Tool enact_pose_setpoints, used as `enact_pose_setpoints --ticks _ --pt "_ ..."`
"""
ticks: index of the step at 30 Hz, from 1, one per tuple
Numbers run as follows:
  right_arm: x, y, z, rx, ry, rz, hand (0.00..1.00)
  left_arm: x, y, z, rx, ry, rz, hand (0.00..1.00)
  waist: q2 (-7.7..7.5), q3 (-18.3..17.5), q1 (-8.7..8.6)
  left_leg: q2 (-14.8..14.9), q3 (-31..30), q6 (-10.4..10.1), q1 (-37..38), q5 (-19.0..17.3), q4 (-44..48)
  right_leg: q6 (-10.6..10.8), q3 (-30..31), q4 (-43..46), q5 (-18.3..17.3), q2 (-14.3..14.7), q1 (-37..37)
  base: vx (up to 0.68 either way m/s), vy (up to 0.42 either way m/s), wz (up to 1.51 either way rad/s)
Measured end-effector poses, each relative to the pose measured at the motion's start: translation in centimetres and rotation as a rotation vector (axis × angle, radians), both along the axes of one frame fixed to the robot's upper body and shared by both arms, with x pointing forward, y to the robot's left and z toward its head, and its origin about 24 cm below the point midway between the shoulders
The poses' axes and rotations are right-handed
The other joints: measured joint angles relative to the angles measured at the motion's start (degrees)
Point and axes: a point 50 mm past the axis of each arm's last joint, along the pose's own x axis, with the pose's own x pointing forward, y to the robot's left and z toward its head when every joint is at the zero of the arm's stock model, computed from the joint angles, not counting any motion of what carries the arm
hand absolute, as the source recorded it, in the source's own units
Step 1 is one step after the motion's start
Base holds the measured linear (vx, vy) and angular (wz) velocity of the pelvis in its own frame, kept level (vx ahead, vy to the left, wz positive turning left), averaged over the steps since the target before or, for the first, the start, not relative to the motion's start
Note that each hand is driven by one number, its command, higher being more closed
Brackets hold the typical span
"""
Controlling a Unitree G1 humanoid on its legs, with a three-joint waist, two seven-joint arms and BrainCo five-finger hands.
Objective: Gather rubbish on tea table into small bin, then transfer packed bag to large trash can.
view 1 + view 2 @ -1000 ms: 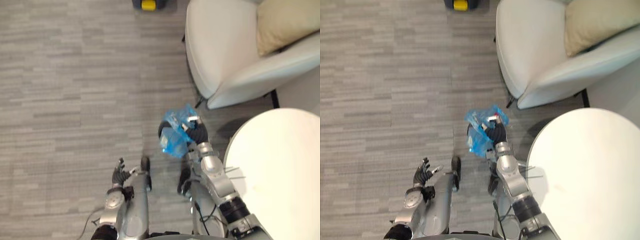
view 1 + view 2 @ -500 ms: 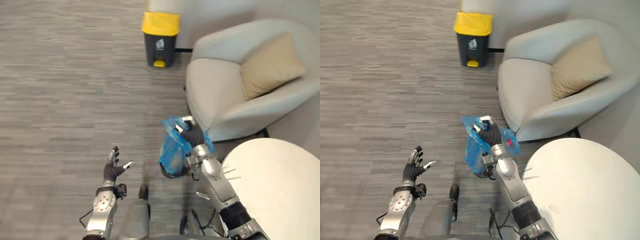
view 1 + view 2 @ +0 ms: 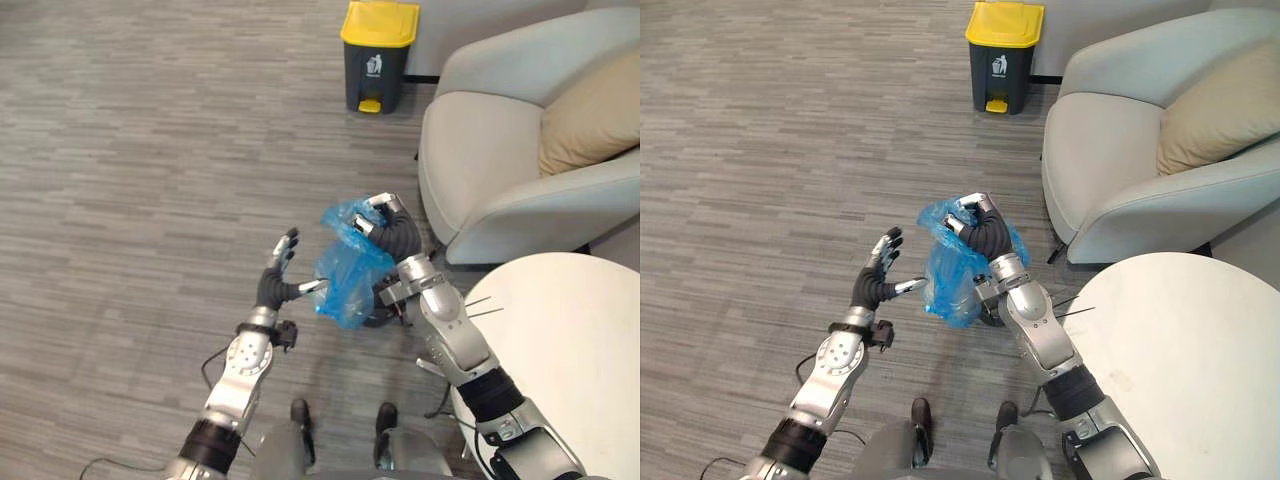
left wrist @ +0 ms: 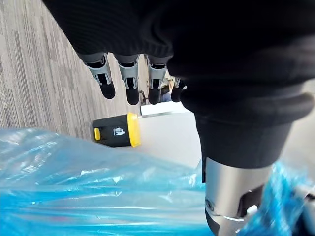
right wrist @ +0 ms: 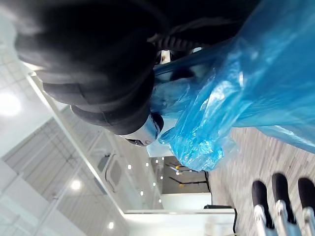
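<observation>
The blue bag (image 3: 345, 285) hangs from the right hand (image 3: 390, 235) clenched round its top, the left hand (image 3: 276, 288), fingers straight, just beside it, and the large trash can (image 3: 378, 55) well ahead.

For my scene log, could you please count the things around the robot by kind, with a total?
blue bag: 1
trash can: 1
armchair: 1
cushion: 1
round table: 1
Total: 5
</observation>
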Motion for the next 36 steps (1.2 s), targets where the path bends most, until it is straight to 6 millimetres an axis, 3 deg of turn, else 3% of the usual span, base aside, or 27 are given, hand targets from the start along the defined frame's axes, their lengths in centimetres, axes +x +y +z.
enact_pose_setpoints --ticks 3,8,9,14,18,20,21,27,31,34,36 --pt "-0.7 2.8 0.5 0.014 -0.003 0.123 1.00 -0.5 -0.9 -2.1 0.089 0.077 -0.032 0.00 -0.62 -2.0 0.01 -0.9 0.1 0.5 1.7 2.0 -3.6 0.4 0.6 -2.3 1.7 0.1 0.9 -0.03 0.094 0.01" --pt "-1.1 5.7 1.4 -0.018 -0.018 0.234 1.00 -0.3 -2.0 -2.9 0.139 0.104 -0.085 0.00 -1.16 -2.9 0.27 -0.6 0.4 0.3 2.8 2.9 -4.7 0.2 2.4 -4.0 3.0 0.6 2.1 -0.04 0.033 -0.05" --pt "-1.0 6.2 1.7 -0.017 -0.023 0.253 1.00 -0.1 -1.7 -3.0 0.164 0.104 -0.085 1.00 -1.18 -3.1 0.33 -0.4 0.5 0.3 3.2 2.9 -4.8 0.2 3.2 -4.0 3.2 0.9 2.1 -0.05 0.011 -0.23" --pt "-1.3 7.6 2.1 -0.016 -0.013 0.328 1.00 0.2 -0.8 -2.9 0.236 0.071 -0.086 1.00 -1.52 -3.5 0.32 0.7 1.8 -0.2 3.4 3.2 -5.1 -0.6 4.7 -5.2 4.2 2.3 2.0 -0.06 -0.015 -0.17" --pt "-2.5 9.6 0.2 -0.069 0.063 0.441 1.00 1.3 -1.2 -3.0 0.264 0.087 -0.090 1.00 -1.60 -3.6 0.41 2.0 1.8 -1.0 3.4 3.8 -5.2 -1.3 4.7 -5.9 4.7 3.4 2.3 -0.03 -0.035 -0.04" --pt "-2.6 9.7 0.3 -0.061 0.063 0.445 1.00 1.3 -1.1 -3.1 0.257 0.091 -0.075 1.00 -1.59 -3.6 0.38 2.3 1.7 -1.4 3.4 4.0 -5.2 -1.5 4.7 -6.0 4.9 3.8 2.3 -0.01 -0.022 -0.04" --pt "-2.5 9.7 0.4 -0.056 0.062 0.444 0.00 1.3 -1.2 -3.1 0.248 0.093 -0.076 1.00 -1.60 -3.6 0.32 2.4 1.7 -1.6 3.4 4.1 -5.2 -1.6 4.7 -6.0 4.9 4.2 2.3 0.00 0.000 0.00" --pt "-2.8 9.6 0.0 -0.072 0.052 0.468 0.00 1.1 -1.2 -2.5 0.157 0.086 -0.033 1.00 -1.62 -4.0 0.21 3.3 1.7 -1.9 3.4 4.3 -5.2 -1.9 4.8 -6.8 5.1 5.1 2.6 0.00 -0.001 -0.01" --pt "-3.7 8.1 -2.9 -0.152 0.086 0.405 0.00 -0.5 -0.3 -3.9 0.064 0.154 0.052 1.00 -1.57 -5.5 0.17 3.5 1.5 -2.0 3.9 4.2 -5.2 -1.8 4.8 -7.1 5.1 5.4 3.4 0.02 0.006 0.00" --pt "-3.9 5.7 -3.9 -0.217 0.063 0.298 0.00 -1.4 1.3 -4.4 0.009 0.186 0.134 1.00 -1.58 -5.5 0.20 3.4 1.5 -2.2 4.0 4.1 -5.2 -1.5 4.8 -7.1 4.8 5.3 3.5 0.00 0.000 0.00" --pt "-3.5 2.1 -4.7 -0.356 0.002 0.104 0.00 -2.4 3.8 -5.0 -0.023 0.210 0.242 1.00 -1.61 -5.5 0.20 3.5 1.5 -2.3 4.0 4.0 -5.2 -1.2 4.9 -7.1 4.6 5.3 3.5 -0.02 0.013 0.00"
